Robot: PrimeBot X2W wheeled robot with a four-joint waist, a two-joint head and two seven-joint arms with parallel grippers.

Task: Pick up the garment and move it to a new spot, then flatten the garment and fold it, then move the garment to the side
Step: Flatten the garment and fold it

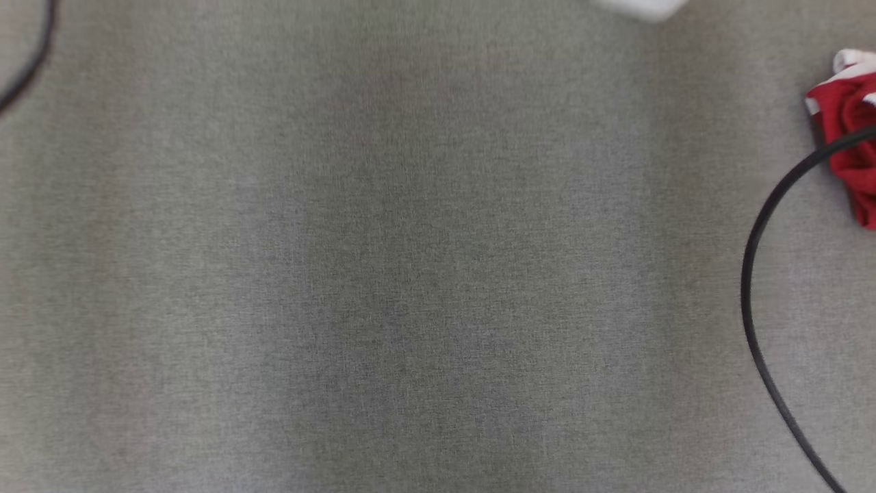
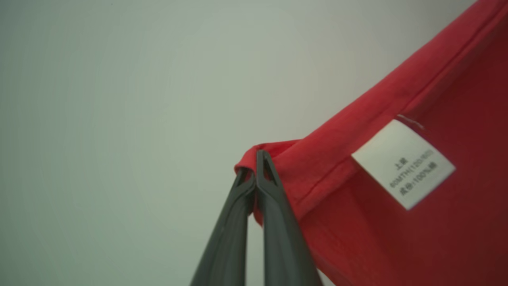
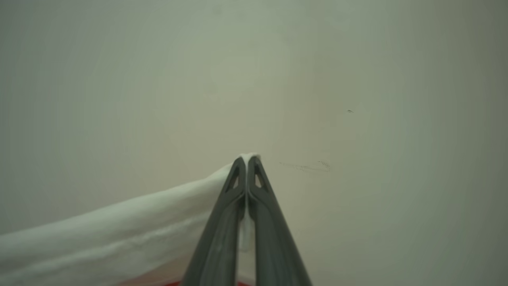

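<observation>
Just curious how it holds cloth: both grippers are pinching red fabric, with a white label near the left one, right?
Not quite: the right gripper is shut on white fabric, as the right wrist view shows. The left gripper does pinch the red fabric, with the white label beside it.

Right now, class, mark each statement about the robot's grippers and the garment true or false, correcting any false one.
1. The left gripper is shut on the hem of the red garment. True.
2. The right gripper is open, holding nothing. False: it is shut on white fabric.
3. A white label is sewn on the red cloth. True.
4. That label is blank. False: it bears dark print.
</observation>
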